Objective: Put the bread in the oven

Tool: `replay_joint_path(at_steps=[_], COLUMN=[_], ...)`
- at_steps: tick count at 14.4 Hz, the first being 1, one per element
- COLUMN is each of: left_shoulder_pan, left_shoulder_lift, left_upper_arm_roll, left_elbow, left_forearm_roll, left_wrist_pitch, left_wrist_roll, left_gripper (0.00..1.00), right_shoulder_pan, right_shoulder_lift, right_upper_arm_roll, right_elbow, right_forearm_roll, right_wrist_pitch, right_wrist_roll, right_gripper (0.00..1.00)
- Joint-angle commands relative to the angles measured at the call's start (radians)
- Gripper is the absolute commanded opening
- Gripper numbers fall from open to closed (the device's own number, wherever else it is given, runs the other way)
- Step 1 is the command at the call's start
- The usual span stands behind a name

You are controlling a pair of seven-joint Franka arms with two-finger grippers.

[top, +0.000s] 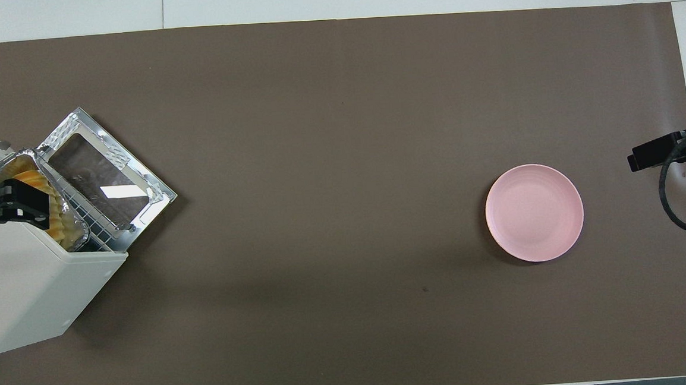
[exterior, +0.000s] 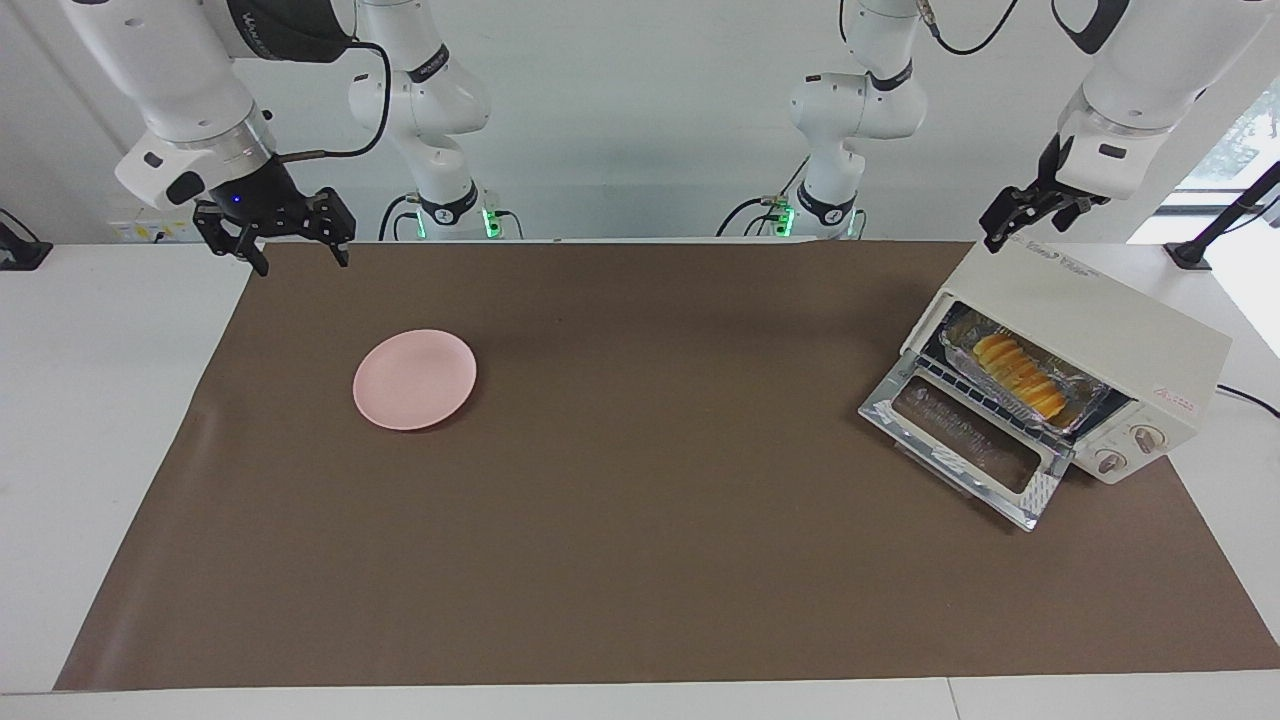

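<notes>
The cream-white oven (exterior: 1100, 320) stands at the left arm's end of the table with its glass door (exterior: 965, 440) dropped open. The yellow-orange bread (exterior: 1020, 375) lies in a crinkled foil tray (exterior: 1085, 400) on the rack inside. In the overhead view the oven (top: 21, 283), the bread (top: 55, 213) and the door (top: 104, 183) also show. My left gripper (exterior: 1005, 232) hangs over the oven's top edge nearest the robots and holds nothing; it also shows in the overhead view (top: 19, 203). My right gripper (exterior: 300, 258) is open and empty, raised over the mat's edge at the right arm's end.
An empty round pink plate (exterior: 415, 378) lies on the brown mat (exterior: 640, 560) toward the right arm's end; it shows in the overhead view too (top: 535, 212). The open oven door juts out over the mat.
</notes>
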Motion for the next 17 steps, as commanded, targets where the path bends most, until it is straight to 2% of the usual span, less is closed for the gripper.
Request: replay_joint_path(at_steps=[1, 5, 7, 8, 10, 17], left_shoulder_pan=[0.072, 0.092, 0.093, 0.09, 0.076, 0.075], left_shoulder_lift=[-0.048, -0.047, -0.042, -0.054, -0.057, -0.057], left_upper_arm_roll=[-0.044, -0.041, -0.035, -0.034, -0.041, -0.047], left_elbow=[-0.059, -0.065, -0.055, -0.084, -0.088, -0.094], left_forearm_roll=[-0.057, -0.06, -0.083, -0.091, -0.089, -0.134], left_wrist_pitch=[0.082, 0.098, 0.115, 0.121, 0.083, 0.15], left_wrist_roll=[0.051, 0.172, 0.189, 0.189, 0.185, 0.189], left_gripper=[1.0, 1.0, 1.0, 1.0, 1.0, 1.0], right_shoulder_pan=[-0.01, -0.01, -0.01, -0.01, -0.01, -0.01], right_shoulder_lift=[-0.018, -0.018, -0.018, -0.018, -0.018, -0.018], right_upper_arm_roll=[0.005, 0.005, 0.005, 0.005, 0.005, 0.005], right_elbow=[-0.017, -0.017, -0.017, -0.017, -0.017, -0.017], right_forearm_roll=[0.018, 0.018, 0.018, 0.018, 0.018, 0.018], right_wrist_pitch=[-0.003, -0.003, -0.003, -0.003, -0.003, -0.003], right_wrist_roll=[0.008, 0.008, 0.008, 0.008, 0.008, 0.008], right_gripper=[1.0, 1.0, 1.0, 1.0, 1.0, 1.0])
